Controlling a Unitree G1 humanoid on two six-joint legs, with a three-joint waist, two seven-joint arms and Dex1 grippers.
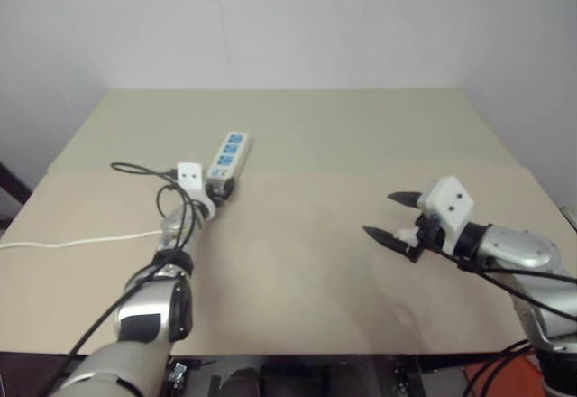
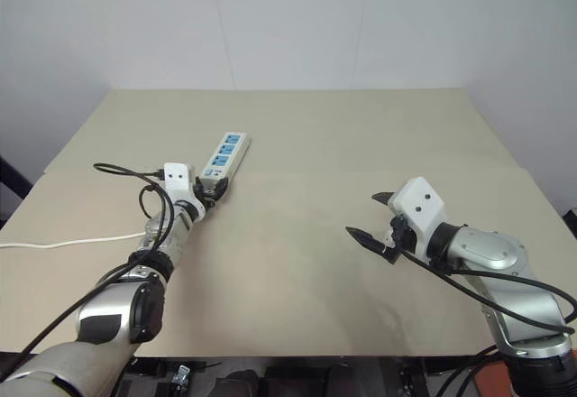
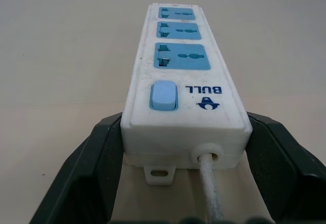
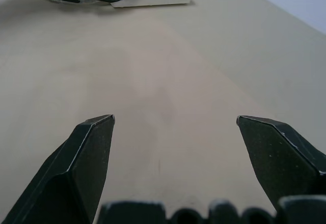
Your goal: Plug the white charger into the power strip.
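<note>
The power strip (image 1: 227, 158) is a long white bar with three blue socket panels and a blue switch (image 3: 164, 94), lying on the tan table at the left. My left gripper (image 1: 219, 188) is shut on the strip's near, cord end, one black finger (image 3: 97, 163) pressed against each side of it. Its white cord (image 3: 210, 183) leaves between the fingers. My right gripper (image 1: 379, 214) hovers over the table's right side, open, nothing between its fingers (image 4: 91, 147). The white charger is out of view.
The strip's thin white cord (image 1: 81, 242) trails across the table (image 1: 315, 271) to its left edge. A fold line crosses the tabletop from side to side. A plain wall stands behind the table's far edge.
</note>
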